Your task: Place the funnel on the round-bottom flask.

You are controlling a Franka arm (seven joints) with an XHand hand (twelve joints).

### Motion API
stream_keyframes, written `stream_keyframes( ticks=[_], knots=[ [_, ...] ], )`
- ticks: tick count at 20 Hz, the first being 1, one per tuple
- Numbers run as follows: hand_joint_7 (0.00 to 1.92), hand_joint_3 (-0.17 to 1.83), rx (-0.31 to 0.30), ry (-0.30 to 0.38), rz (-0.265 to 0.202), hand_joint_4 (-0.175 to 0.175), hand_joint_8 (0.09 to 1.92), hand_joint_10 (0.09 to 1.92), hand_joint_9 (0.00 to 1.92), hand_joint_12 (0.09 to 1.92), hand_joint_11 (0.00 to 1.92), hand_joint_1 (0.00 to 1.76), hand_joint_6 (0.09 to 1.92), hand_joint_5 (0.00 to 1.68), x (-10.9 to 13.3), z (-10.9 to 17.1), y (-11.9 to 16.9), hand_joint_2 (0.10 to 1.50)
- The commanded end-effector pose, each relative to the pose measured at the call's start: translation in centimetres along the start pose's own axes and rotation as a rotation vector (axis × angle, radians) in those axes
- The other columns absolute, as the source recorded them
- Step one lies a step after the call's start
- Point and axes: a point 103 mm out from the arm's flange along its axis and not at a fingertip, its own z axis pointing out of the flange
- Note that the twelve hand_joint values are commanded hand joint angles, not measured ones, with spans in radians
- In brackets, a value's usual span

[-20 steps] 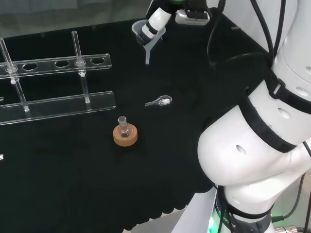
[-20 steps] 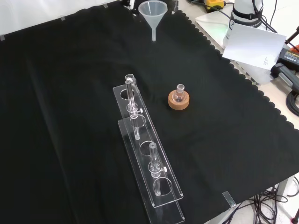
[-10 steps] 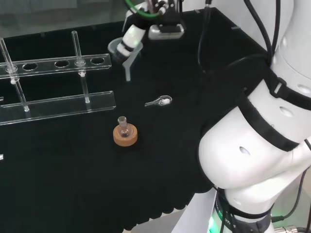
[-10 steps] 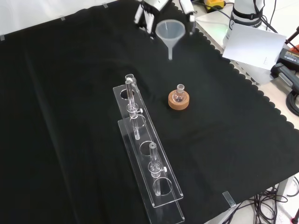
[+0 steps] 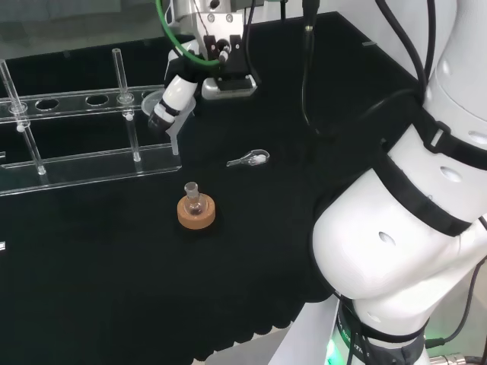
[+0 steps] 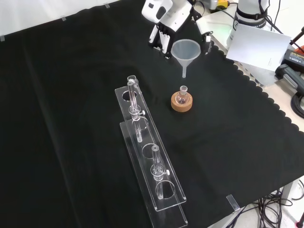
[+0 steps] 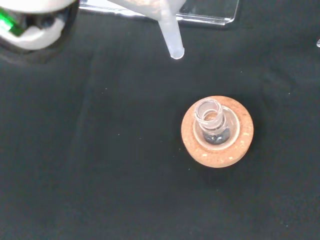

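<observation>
The hand (image 5: 176, 91) grips the funnel (image 6: 185, 51) by its rim, spout down for insertion, above and just short of the round-bottom flask (image 6: 182, 95) (steadied upright by its cork ring (image 6: 182, 104)).

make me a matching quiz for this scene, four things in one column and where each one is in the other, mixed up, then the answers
Things:
1. funnel
2. round-bottom flask
3. cork ring
4. small clear spoon

Places:
A. lying flat on the black cloth, right of the flask in the head view
B. held in the air by the hand, spout down
C. flat on the cloth, under the flask
D. upright in the cork ring, neck open

Pairs: 1-B, 2-D, 3-C, 4-A
</observation>
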Motion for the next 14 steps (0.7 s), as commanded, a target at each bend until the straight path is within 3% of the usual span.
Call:
stream_keyframes(
  ticks=[1, 10, 14],
  knots=[
    [1.07, 0.86, -0.013, -0.098, 0.037, -0.046, 0.81, 0.43, 1.02, 1.43, 0.27, 0.88, 0.93, 0.73, 0.9, 1.0, 0.1, 0.53],
    [1.07, 0.86, 0.030, -0.129, 0.061, -0.046, 0.82, 0.43, 1.02, 1.43, 0.26, 0.87, 0.93, 0.73, 0.9, 2.3, 0.7, 0.54],
    [1.07, 0.86, 0.029, -0.089, 0.067, -0.046, 0.82, 0.43, 1.02, 1.43, 0.26, 0.87, 0.93, 0.73, -0.3, 2.7, 1.0, 0.54]
  ],
)
